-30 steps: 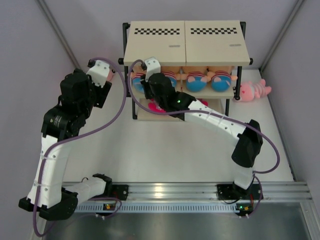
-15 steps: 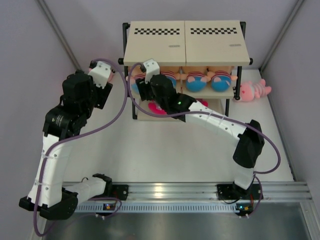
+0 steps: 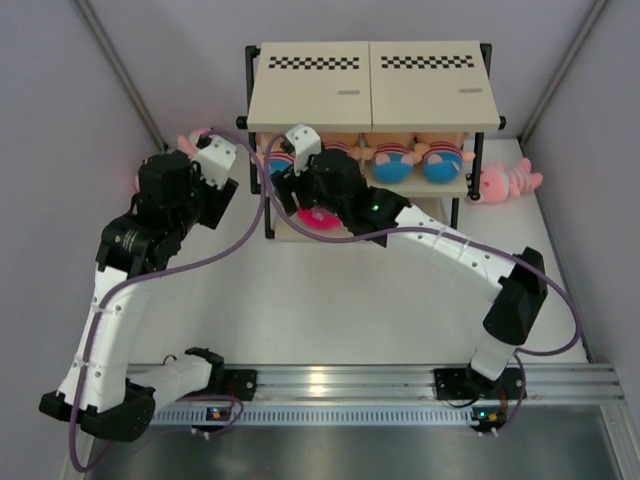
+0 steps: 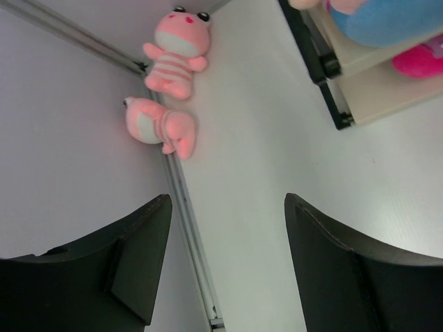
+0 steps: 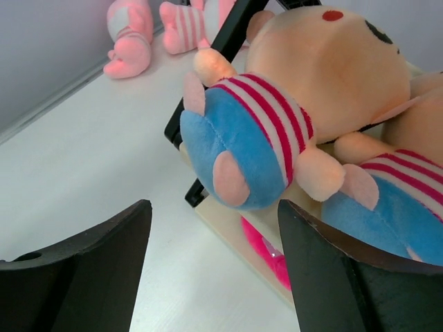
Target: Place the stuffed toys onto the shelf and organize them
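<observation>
- Lying in a row on the middle board of the shelf [image 3: 370, 85] are the dolls [image 3: 390, 160], peach-faced, with their blue bottoms facing out.
- The leftmost doll [image 5: 277, 117] sits at that board's left end, right by the black post, its bottom poking past the edge.
- A magenta toy [image 3: 312, 215] lies on the bottom board, below that doll.
- Two pink striped toys [image 4: 178, 52] lie off the shelf in the far left corner of the table [image 3: 330, 300], against the wall, one just beside the other.
- Another pink toy [image 3: 505, 182] lies on the table just beside the shelf's right side.
- The right gripper [image 5: 214, 214] hovers close in front of the leftmost doll, fingers spread, nothing between them.
- The left gripper [image 4: 227, 207] hangs over the table left of the shelf, facing the corner pair, fingers spread and empty.
</observation>
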